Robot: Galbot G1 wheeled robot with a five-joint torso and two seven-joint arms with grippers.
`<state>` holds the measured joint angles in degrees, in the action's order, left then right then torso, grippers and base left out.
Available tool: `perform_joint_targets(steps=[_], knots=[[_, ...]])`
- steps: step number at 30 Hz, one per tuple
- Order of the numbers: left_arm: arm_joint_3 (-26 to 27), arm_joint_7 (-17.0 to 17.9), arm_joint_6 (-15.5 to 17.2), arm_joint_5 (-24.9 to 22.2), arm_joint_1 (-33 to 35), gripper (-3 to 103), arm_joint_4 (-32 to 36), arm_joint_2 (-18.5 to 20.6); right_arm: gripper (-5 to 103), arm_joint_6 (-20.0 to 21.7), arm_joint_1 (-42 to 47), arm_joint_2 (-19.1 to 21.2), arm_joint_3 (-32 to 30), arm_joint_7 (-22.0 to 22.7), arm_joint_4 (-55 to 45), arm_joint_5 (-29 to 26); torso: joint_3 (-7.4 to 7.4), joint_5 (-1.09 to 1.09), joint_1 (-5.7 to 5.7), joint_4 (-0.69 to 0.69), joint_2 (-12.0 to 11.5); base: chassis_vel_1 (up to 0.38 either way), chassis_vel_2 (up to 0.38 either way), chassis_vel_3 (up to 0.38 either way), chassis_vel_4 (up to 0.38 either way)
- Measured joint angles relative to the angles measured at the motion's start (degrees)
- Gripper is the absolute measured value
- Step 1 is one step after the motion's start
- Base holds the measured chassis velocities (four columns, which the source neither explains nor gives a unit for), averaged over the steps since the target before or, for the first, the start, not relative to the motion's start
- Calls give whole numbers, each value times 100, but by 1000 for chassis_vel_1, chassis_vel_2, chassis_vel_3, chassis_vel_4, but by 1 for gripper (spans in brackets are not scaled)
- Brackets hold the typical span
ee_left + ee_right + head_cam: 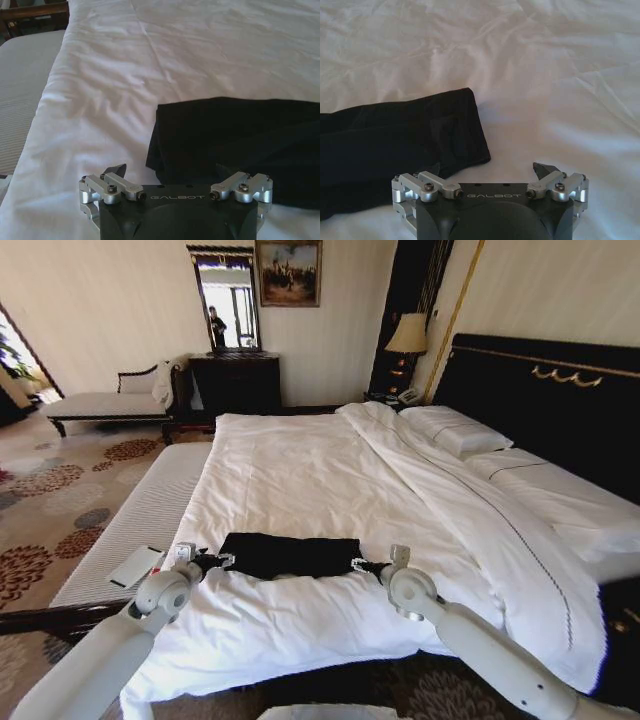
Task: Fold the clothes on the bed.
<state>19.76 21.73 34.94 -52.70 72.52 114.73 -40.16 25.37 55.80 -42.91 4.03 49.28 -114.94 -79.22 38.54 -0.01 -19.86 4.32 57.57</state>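
Lying near the foot of the bed [300, 470] on the white duvet, the T-shirt [290, 555] forms a compact dark rectangle with straight edges, so folding appears largely complete. The left end effector [212, 562] sits at the garment's left end, the right end effector [368, 565] at its right end. In the wrist views both have their fingers spread apart, each with one finger over the fabric edge and one over bare duvet, gripping nothing. Judged remaining: at most a final fold across the width, or withdrawal.
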Motion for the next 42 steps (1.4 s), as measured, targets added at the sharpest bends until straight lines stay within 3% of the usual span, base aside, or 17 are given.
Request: perform_joint_targets(steps=[6, 10, 13, 18, 19, 23, 25, 29, 32, 34, 37, 42], knots=[[188, 60, 3, 304, 965, 100, 465, 365, 100, -42, 536, 275, -292, 80, -522, 208, 0, 1, 1, -2, 1, 0, 0, 0, 0], [278, 104, -9, 190, 975, 100, 678, 355, 100, -92, 499, 284, -478, 92, -602, 138, 0, 1, 1, -1, 1, 0, 0, 0, 0], [406, 114, -110, -335, 464, 100, 846, 139, 100, -154, 268, 274, -631, 93, -551, 4, 0, 2, 1, -1, 1, 0, 0, 0, 0], [229, 125, -158, -508, -309, 100, 500, -149, 100, -167, 36, 220, -590, 93, -380, -56, 0, 3, 0, 3, 1, 0, 0, 0, 0], [65, 159, -148, -527, -593, 100, 286, -361, 100, -167, -96, 166, -510, 89, -280, -87, 1, 1, -1, 3, 1, 0, 0, 0, 0], [-294, 232, -90, -505, -967, 100, -43, -800, 100, -167, -314, 49, -377, 46, -60, -103, 2, 1, -2, -4, 0, 0, 0, 0, 0], [-659, 303, -72, -254, -1189, 100, -346, -1136, 100, -172, -351, 20, -352, -1, 28, -82, 2, 1, -2, 1, 0, 0, 0, 0, 0], [-857, 315, -51, 52, -1210, 100, -549, -1274, 100, -175, -341, 18, -352, -18, 42, -49, 2, 0, -2, 3, 0, 0, 0, 0, 0], [-862, 323, 89, 160, -909, 100, -367, -927, 100, -176, -309, 18, -367, -24, 42, -4, 2, -1, -2, -2, 0, 0, 0, 0, 0], [-854, 322, 93, 162, -892, 100, -348, -891, 100, -176, -308, 18, -368, -24, 42, 0, 2, -1, -2, -2, 0, 0, 0, 0, 0], [-699, 278, 102, 163, -672, 100, -108, -204, 100, -176, -193, 26, -485, -27, 38, 78, 1, 2, 0, -3, 0, 0, 0, 0, 0], [-477, 229, 71, 162, -466, 100, 21, 252, 100, -203, -167, -50, -554, -83, 145, 69, 1, 1, 0, -1, 0, 0, 0, 0, 0]])
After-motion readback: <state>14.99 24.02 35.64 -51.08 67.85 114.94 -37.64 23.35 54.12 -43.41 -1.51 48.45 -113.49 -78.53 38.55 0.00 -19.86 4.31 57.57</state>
